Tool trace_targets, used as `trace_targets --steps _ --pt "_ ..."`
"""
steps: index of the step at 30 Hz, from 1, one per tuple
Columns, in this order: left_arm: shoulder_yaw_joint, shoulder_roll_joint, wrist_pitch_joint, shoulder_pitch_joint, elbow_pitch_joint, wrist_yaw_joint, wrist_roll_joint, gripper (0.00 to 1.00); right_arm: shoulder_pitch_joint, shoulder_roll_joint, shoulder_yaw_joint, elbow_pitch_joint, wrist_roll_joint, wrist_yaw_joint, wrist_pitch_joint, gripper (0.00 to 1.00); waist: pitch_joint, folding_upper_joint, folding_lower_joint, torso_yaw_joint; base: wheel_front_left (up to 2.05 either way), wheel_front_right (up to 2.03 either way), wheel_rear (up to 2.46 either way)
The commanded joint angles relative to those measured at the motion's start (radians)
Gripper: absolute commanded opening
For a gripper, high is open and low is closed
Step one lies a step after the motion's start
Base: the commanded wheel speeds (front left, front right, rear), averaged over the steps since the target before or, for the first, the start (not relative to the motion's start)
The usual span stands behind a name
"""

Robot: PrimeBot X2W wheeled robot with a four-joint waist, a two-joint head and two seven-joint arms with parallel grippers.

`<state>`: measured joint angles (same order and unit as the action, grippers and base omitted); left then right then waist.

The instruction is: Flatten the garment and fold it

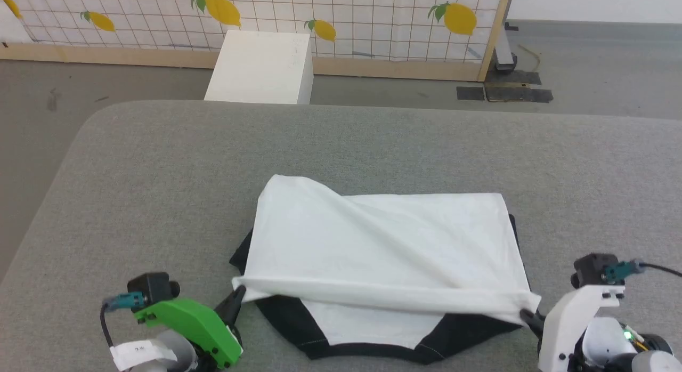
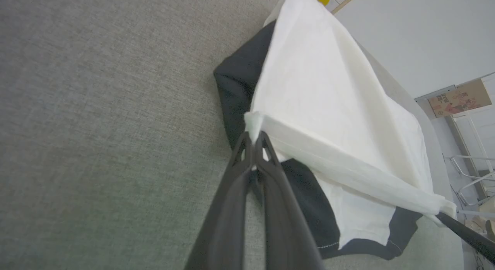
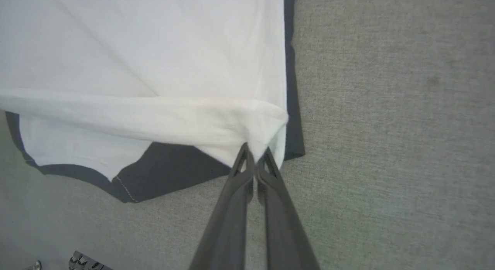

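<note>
One white box [image 1: 261, 68] beyond table [image 1: 373, 143], behind garment [image 1: 383, 239]

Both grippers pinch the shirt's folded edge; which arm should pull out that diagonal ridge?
Probably left: the ridge runs from the shirt's far-left corner to the right gripper, so the left gripper holds the slacker corner.

1. A staged robot test lab, not a lived-in room: a freestanding partition [image 1: 373, 20] printed with tiles and lemons, framed in bare wood.
2. Bare grey floor [image 1: 586, 57] with black tape patches [image 1: 517, 94].
3. A plain white box [image 1: 261, 68] beyond the felt-covered worktop's [image 1: 373, 143] far edge.
4. A cardboard box [image 2: 458, 98] against a blank white wall.
</note>
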<state>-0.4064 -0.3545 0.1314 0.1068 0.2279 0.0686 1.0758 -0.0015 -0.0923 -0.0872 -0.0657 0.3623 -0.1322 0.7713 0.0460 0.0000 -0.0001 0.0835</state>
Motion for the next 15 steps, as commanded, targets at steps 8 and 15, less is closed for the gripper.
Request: trace_targets --steps 8,15 --pt "-0.027 -0.017 0.071 -0.068 0.0 0.072 0.009 0.0 0.047 -0.002 0.014 -0.002 -0.002 0.002 0.009 0.0 -0.009 0.0 0.0001 -0.006 0.0 0.0 0.0" --pt "-0.028 -0.043 0.116 -0.074 -0.012 0.119 0.01 1.0 0.046 -0.015 0.029 0.001 0.002 0.002 0.018 1.0 -0.013 0.0 0.0001 -0.007 0.0 0.0 0.0"
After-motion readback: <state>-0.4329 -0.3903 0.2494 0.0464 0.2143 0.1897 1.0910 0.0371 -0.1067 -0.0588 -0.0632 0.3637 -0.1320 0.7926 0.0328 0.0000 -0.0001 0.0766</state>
